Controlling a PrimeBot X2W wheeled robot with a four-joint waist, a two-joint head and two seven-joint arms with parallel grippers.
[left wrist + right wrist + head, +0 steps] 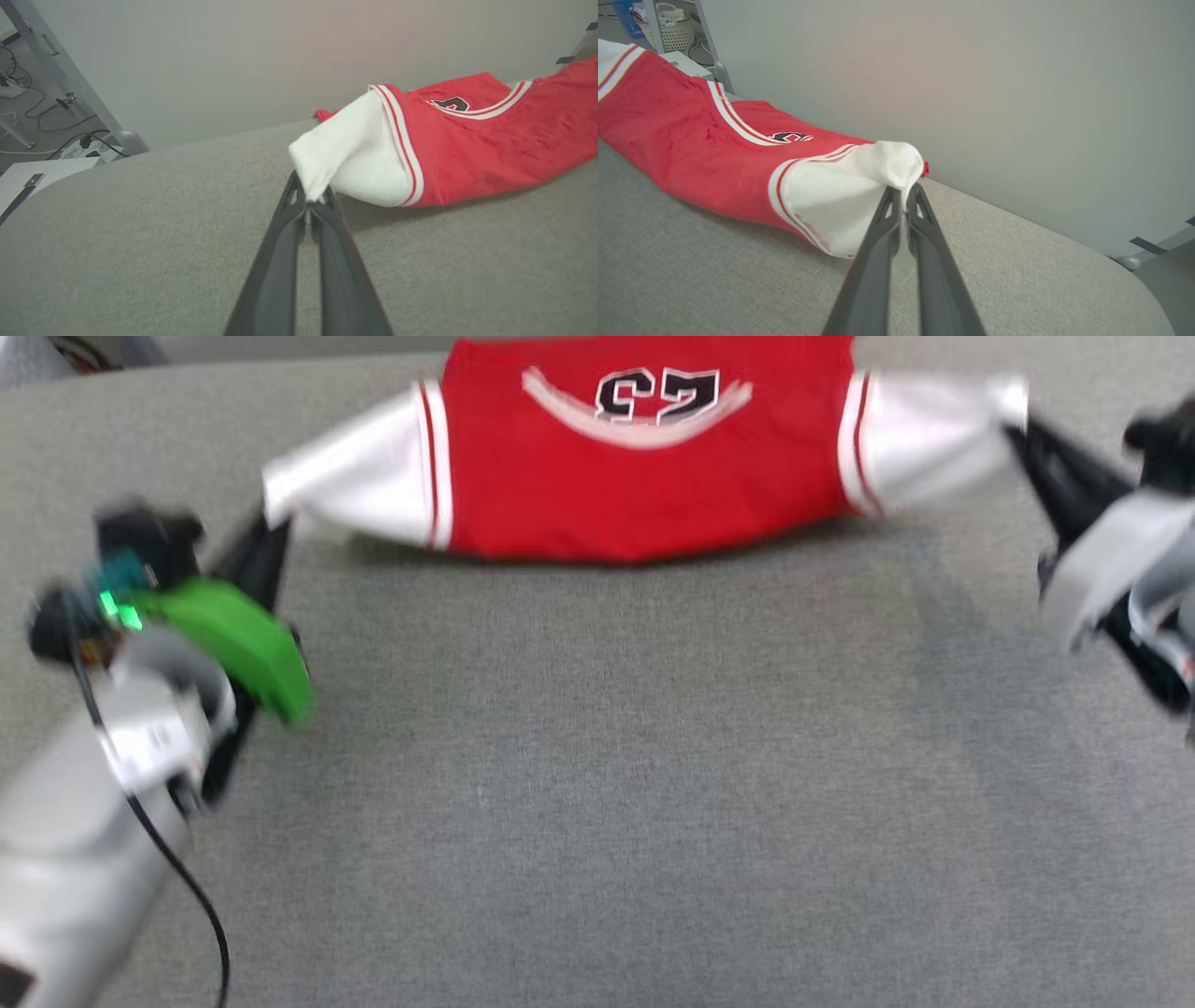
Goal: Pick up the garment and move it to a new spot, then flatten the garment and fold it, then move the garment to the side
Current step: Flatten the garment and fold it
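- Pinching the end of one white sleeve (350, 476), the left gripper (275, 527) sits at the left of the head view, fingers clenched on the cloth.
- A green cover (233, 635) sits on that wrist, and a black cable (177, 877) trails down along the pale forearm.
- Seen from the left wrist, the two dark fingers are pressed together, with a fold of white fabric caught at their tips.
- Between the arms the garment (635, 495) is stretched wide across the far part of the gray surface (597, 756). Its red body sags in the middle with a shadow under its near edge.
- Black numerals (658, 394) above a white curved band read upside down from the head.
- The other sleeve (934, 439) is pulled out to the right and bunches at its end.
- The right gripper (1013, 429) grasps that end. From the right wrist, its fingers are closed on white cloth, and a plain wall (1017, 93) stands behind the surface.
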